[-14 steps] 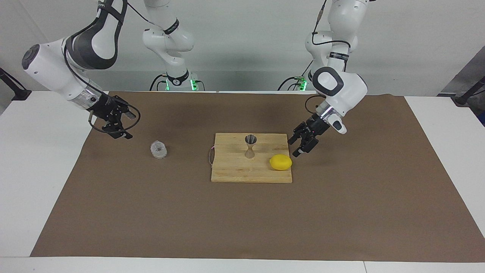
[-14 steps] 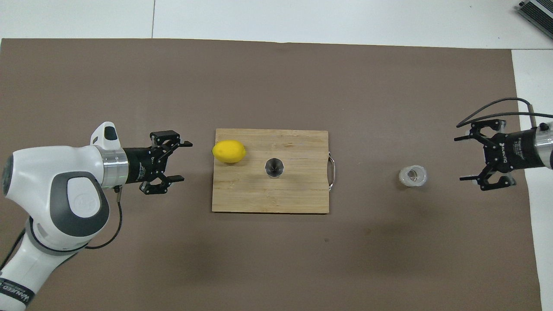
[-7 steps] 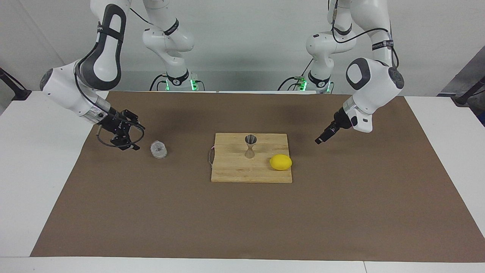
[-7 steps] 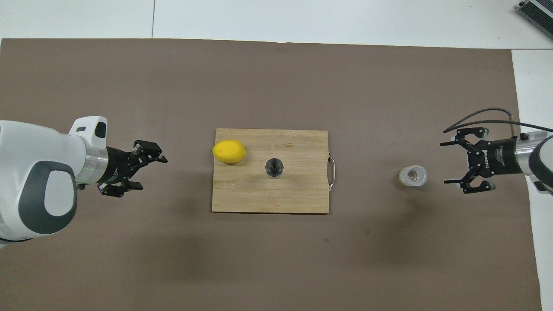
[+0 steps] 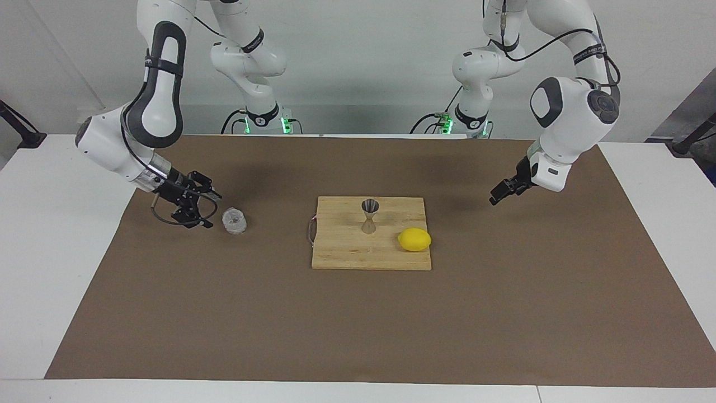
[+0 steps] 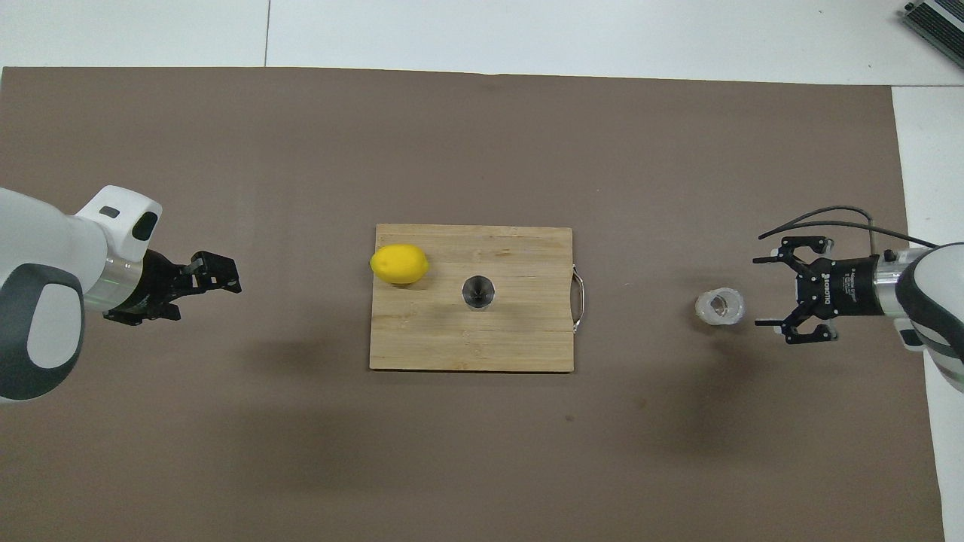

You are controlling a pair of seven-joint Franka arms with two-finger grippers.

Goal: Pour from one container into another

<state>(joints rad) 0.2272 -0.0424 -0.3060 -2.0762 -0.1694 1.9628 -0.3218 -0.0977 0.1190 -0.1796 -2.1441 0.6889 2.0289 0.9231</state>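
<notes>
The clear faceted glass cup (image 5: 234,220) (image 6: 719,307) stands on the brown mat toward the right arm's end of the table. My right gripper (image 5: 208,211) (image 6: 761,291) is low beside it, open, its jaws facing the cup across a small gap and touching nothing. The steel hourglass jigger (image 5: 369,215) (image 6: 478,292) stands upright in the middle of the wooden cutting board (image 5: 347,254) (image 6: 512,346). My left gripper (image 5: 495,199) (image 6: 211,290) hangs open and empty over bare mat, off the board's lemon end.
A yellow lemon (image 5: 414,239) (image 6: 399,264) lies on the board's corner toward the left arm's end. The board has a metal handle (image 6: 578,298) on the side facing the cup. The brown mat (image 5: 358,336) covers most of the white table.
My right gripper has come down and moved in close to the glass cup. My left gripper has drawn away from the lemon toward its own end of the table and turned.
</notes>
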